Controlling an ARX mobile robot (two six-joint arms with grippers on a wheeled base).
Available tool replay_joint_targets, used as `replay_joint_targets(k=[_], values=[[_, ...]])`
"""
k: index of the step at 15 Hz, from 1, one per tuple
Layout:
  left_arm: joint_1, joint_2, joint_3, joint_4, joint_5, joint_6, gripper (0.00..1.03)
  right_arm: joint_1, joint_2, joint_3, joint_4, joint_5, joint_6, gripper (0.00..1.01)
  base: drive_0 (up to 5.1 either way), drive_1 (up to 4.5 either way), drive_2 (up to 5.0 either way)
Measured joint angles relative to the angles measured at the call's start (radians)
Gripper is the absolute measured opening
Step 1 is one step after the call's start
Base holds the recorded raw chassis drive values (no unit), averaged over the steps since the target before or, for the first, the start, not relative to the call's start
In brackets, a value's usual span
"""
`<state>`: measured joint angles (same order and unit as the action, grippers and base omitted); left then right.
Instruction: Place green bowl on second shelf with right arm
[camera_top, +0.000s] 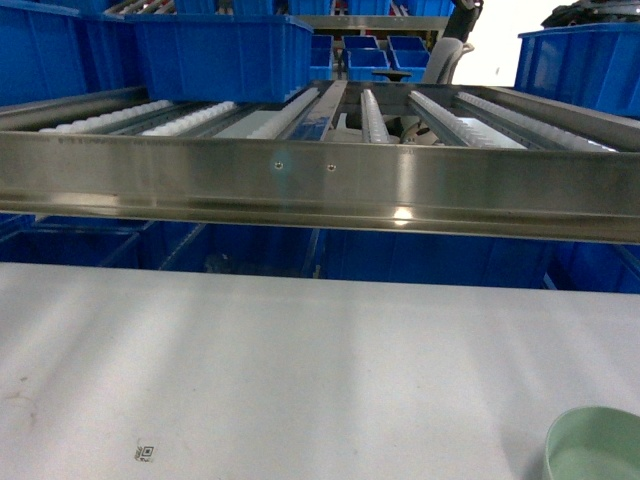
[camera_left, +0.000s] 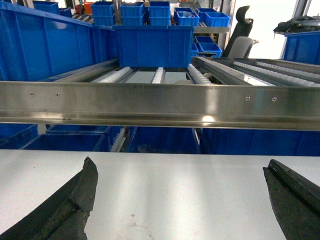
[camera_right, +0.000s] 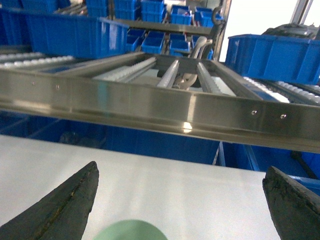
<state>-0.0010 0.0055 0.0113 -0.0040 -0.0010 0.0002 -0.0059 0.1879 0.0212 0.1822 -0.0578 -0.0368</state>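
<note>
Right gripper (camera_right: 181, 200) is spread wide open, dark fingers (camera_right: 65, 205) at the frame's lower corners, holding nothing. The green bowl (camera_right: 131, 230) sits on the white table (camera_right: 150, 175) at bottom center, between the fingers but not touching them. Left gripper (camera_left: 180, 200) is wide open too, empty. The steel roller shelf (camera_top: 320, 180) crosses the middle of the frame.

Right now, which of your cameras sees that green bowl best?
The head view: the green bowl shows its rim and side on the white table, though cut off at the corner. The right wrist view catches only a rim sliver between the open fingers. The left wrist view misses it.
</note>
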Motion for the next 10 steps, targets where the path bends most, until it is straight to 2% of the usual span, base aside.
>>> replay_joint_targets(k=[3, 5, 6, 7, 10], values=[[0.0, 0.0, 0.0, 0.0, 0.0, 0.0, 0.98, -0.058, 0.43, 0.074, 0.213, -0.115, -0.106, 0.98, 0.0, 0.0, 0.0], [0.0, 0.0, 0.0, 0.0, 0.0, 0.0, 0.98, -0.089, 0.697, 0.171, 0.187, -0.172, -0.206, 0.98, 0.0, 0.0, 0.0], [0.0, 0.0, 0.0, 0.0, 0.0, 0.0, 0.98, -0.104, 0.793, 0.204, 0.148, -0.198, -0.237, 0.98, 0.0, 0.0, 0.0], [0.0, 0.0, 0.0, 0.0, 0.0, 0.0, 0.98, -0.114, 0.881, 0.238, 0.137, -0.204, -0.273, 0.98, 0.0, 0.0, 0.0], [0.0, 0.0, 0.0, 0.0, 0.0, 0.0, 0.98, -0.097, 1.058, 0.363, 0.075, -0.216, -0.369, 0.98, 0.0, 0.0, 0.0]])
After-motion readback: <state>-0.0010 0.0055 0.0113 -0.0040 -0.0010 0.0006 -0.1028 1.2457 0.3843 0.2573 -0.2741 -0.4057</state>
